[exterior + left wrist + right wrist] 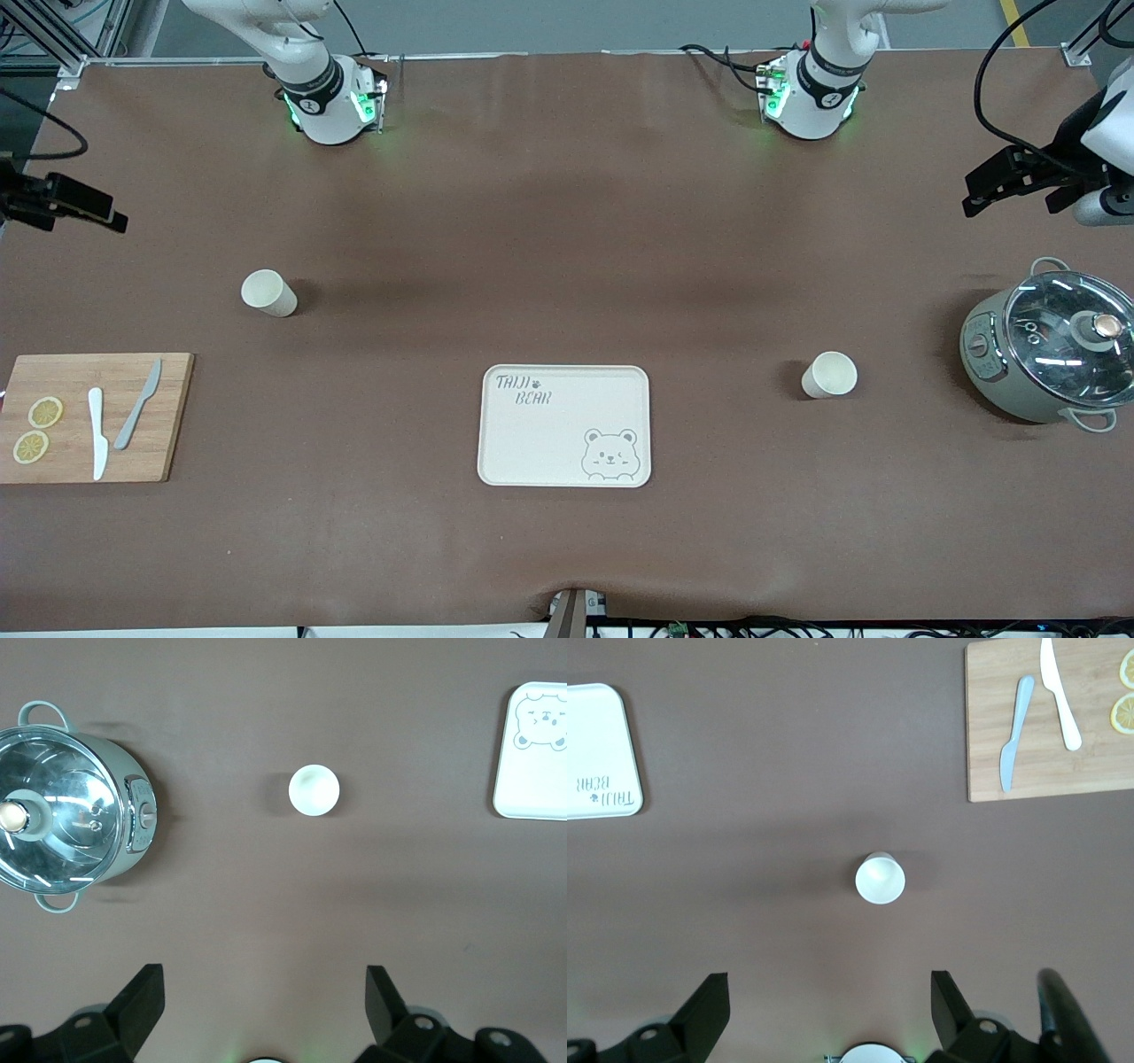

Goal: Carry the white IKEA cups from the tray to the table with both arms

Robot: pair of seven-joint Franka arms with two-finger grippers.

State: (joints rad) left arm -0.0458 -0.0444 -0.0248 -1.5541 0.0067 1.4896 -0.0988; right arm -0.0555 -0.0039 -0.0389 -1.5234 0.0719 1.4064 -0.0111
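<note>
Two white cups stand upright on the brown desk, well apart. One cup point(268, 293) point(880, 878) sits toward the right arm's end, farther from the front camera than the wooden cutting board point(93, 416) at that end's edge. The other cup point(829, 375) point(314, 790) stands toward the left arm's end, between the bear-print tray point(564, 425) at the middle of the desk and the lidded pot point(1050, 350). The right gripper point(824, 1014) hangs with fingers spread wide over the desk near the first cup; the left gripper point(260, 1010) hangs likewise, fingers spread, over the desk near the second, holding nothing
</note>
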